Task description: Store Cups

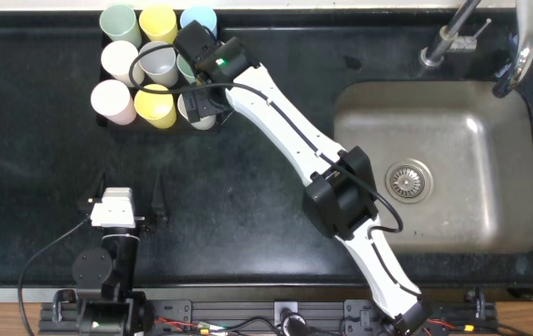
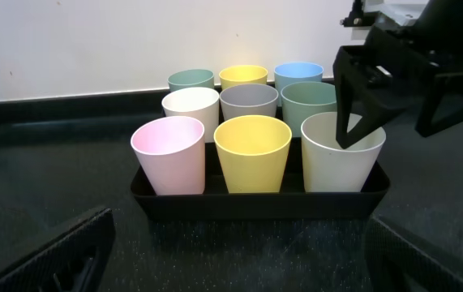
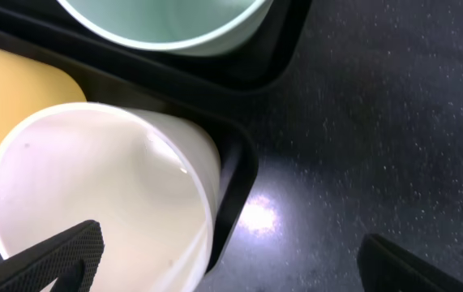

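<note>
A black tray [image 2: 255, 204] at the back left of the counter holds several cups in three rows. The front row is a pink cup [image 2: 169, 154], a yellow cup [image 2: 252, 152] and a white cup [image 2: 340, 162]. My right gripper [image 2: 359, 113] hangs open over that white cup [image 3: 93, 195]. One finger dips inside the cup's rim and the other stands outside it, above the counter beside the tray. In the top view the right arm's wrist [image 1: 208, 54] covers part of the tray's right column. My left gripper [image 1: 124, 198] rests open near the front of the counter, facing the tray, with nothing between its fingers.
A steel sink [image 1: 434, 168] with a faucet [image 1: 453, 37] takes up the right side. The dark counter [image 1: 229, 187] lies between the tray and the left gripper. A wall runs just behind the tray.
</note>
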Available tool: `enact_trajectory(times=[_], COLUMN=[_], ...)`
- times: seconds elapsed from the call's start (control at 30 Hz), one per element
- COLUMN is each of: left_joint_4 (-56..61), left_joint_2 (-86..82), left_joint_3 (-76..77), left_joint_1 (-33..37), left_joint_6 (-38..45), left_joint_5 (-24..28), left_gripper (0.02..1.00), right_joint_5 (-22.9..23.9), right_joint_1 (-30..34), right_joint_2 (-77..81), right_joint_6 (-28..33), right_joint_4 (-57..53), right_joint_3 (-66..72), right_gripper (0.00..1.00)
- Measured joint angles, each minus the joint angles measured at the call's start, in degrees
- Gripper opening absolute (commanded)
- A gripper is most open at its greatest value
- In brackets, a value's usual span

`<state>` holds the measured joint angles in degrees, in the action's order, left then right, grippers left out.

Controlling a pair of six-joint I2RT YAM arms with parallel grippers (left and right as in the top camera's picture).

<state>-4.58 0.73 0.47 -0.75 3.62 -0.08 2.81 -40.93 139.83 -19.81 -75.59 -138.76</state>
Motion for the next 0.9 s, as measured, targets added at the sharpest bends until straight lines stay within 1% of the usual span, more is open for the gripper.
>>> enact_trajectory(times=[0.13,0.37,0.53,0.63,0.77,0.9], left_joint_4=[0.0,0.0,0.0,0.0,0.0,0.0], left_joint_2=[0.0,0.0,0.0,0.0,0.0,0.0], left_joint_3=[0.0,0.0,0.0,0.0,0.0,0.0], left_joint_1=[0.0,0.0,0.0,0.0,0.0,0.0], left_joint_6=[0.0,0.0,0.0,0.0,0.0,0.0], left_joint_5=[0.0,0.0,0.0,0.0,0.0,0.0], left_gripper=[1.000,1.000,0.998,1.000,0.998,1.000], right_joint_5=[0.5,2.7,4.2,7.5,13.8,16.7], right_joint_1=[0.0,0.0,0.0,0.0,0.3,2.4], right_joint_2=[-1.6,-9.0,-14.1,-16.9,-22.1,-29.4], right_joint_6=[0.1,0.2,0.0,-1.7,-5.7,-9.0], right_joint_4=[-1.4,-4.5,-9.8,-14.1,-18.2,-18.2], right_joint_3=[0.0,-0.1,-0.8,-0.8,-0.7,2.0], right_gripper=[0.998,0.998,0.996,0.998,0.998,1.000])
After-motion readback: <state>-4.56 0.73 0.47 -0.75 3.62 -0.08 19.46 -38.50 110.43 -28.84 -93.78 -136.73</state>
